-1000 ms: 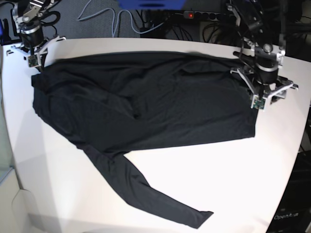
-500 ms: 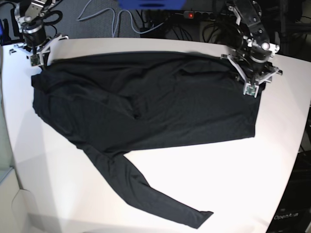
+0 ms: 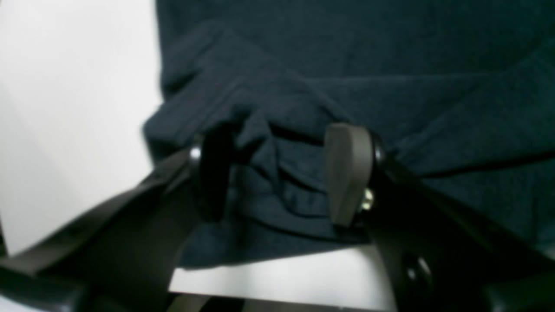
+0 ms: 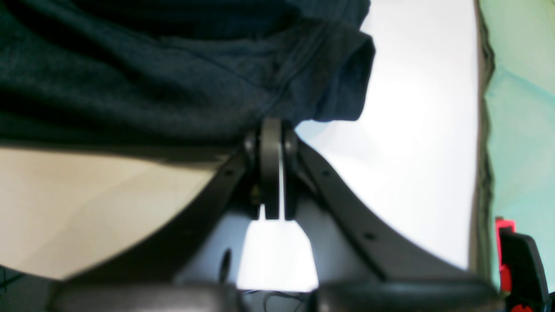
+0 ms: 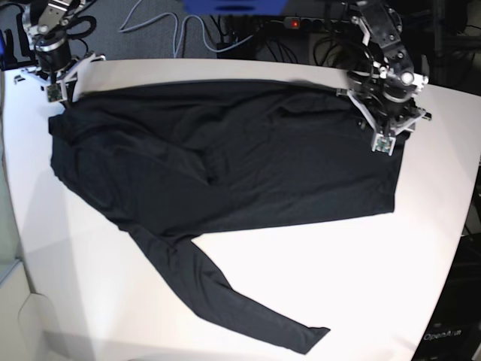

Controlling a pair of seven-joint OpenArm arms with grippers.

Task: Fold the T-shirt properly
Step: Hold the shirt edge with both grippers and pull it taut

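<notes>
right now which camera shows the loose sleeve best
The base view: only there does the sleeve show whole, trailing from the shirt across the table toward the front edge. Both wrist views show only bunched dark cloth at each hand, no sleeve.

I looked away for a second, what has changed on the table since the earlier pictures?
The left pincer moved back toward the T-shirt's far corner, jaws open astride bunched cloth. The right pincer stayed shut on the opposite corner; the shirt lies as before.
</notes>
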